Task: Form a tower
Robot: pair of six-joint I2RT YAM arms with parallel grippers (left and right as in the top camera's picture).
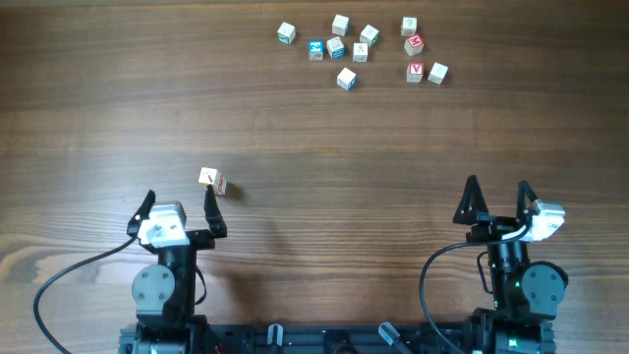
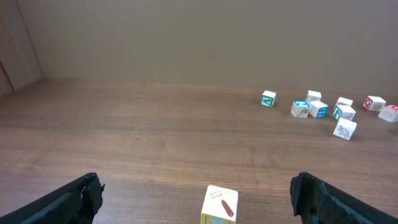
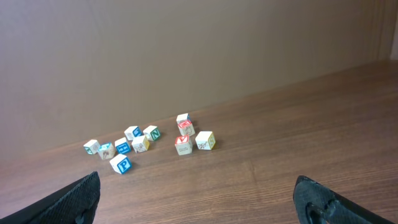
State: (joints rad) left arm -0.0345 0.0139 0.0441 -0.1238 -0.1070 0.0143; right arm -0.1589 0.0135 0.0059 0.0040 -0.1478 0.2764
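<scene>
**Both grippers open and empty; tower stands just ahead of the left one**

The left gripper [image 1: 179,195] is spread wide, its two dark fingers well apart and holding nothing. It sits well above the near edge of the table [image 1: 98,108], left of the middle, and points toward the far edge. The right gripper [image 1: 497,185] is spread just as wide and is also empty. It sits by the near edge on the right, with bare wood ahead of it.

The tower [image 1: 212,180] stands in the near-left part of the table, just beyond the left gripper's fingertips. From above it lies close to the finger nearer the table's middle. In the left wrist view it rises between the two fingers, touching neither. Its top face is cream with a small red drawing, and the side below looks yellowish. The overhead view shows a red mark on one side. The bottom edge of the wrist view cuts the stack off, so how many cubes it holds cannot be told.

The loose cubes [image 1: 346,79] lie scattered near the far edge, right of the middle, well apart from both grippers. Some carry blue or green letters, and two toward the right carry red.
</scene>
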